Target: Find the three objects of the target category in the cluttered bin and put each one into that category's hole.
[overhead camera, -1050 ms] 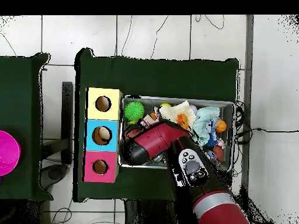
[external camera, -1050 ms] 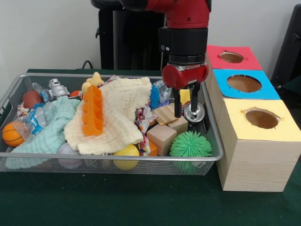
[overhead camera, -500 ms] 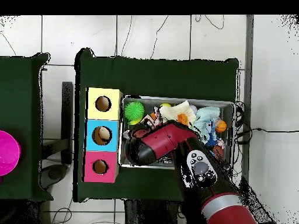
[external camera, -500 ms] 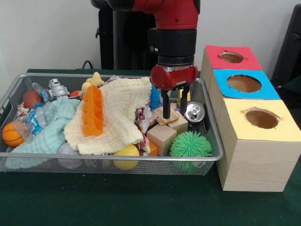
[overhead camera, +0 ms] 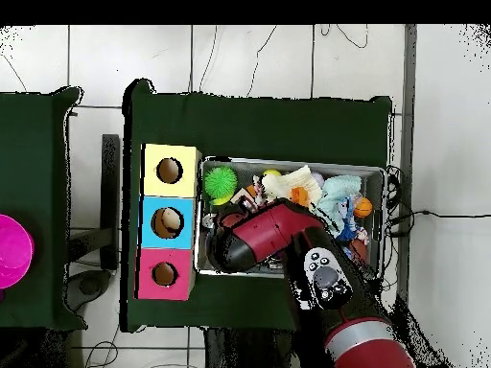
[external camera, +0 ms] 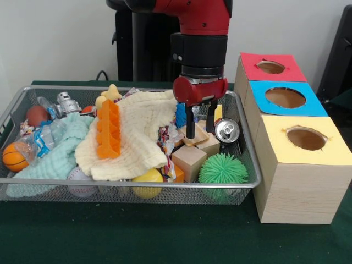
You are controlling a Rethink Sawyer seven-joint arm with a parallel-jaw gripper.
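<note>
table (external camera: 165, 242) with dark green cloth takes up most of the front view, with a bare strip along the near edge in front of everything. wire mesh bin (external camera: 137, 190) sits on it, packed nearly to the rim, so not much free room inside except a small pocket at the right end by the can. just right of the bin, three wooden boxes stand in a row going near to far: yellow box (external camera: 305, 165), blue box (external camera: 286, 99), red box (external camera: 269, 67), each with a round hole on top.

arm (overhead camera: 288, 240) drops into the right half of the bin. gripper (external camera: 200, 124) has its two black fingers apart, straddling the flat wooden block (external camera: 193, 133) without clamping it.

cream waffle cloth (external camera: 140, 137) is draped over the middle pile, mint knit cloth (external camera: 55, 157) on the left. orange ridged plastic piece (external camera: 109, 129) lies on the cream one. wooden cube (external camera: 188, 162) sits near the front, spiky green ball (external camera: 223, 169) right of it, shiny can (external camera: 226, 131) lying on its side just right of the fingers. small orange basketball (external camera: 14, 157) at the far left edge.
</note>
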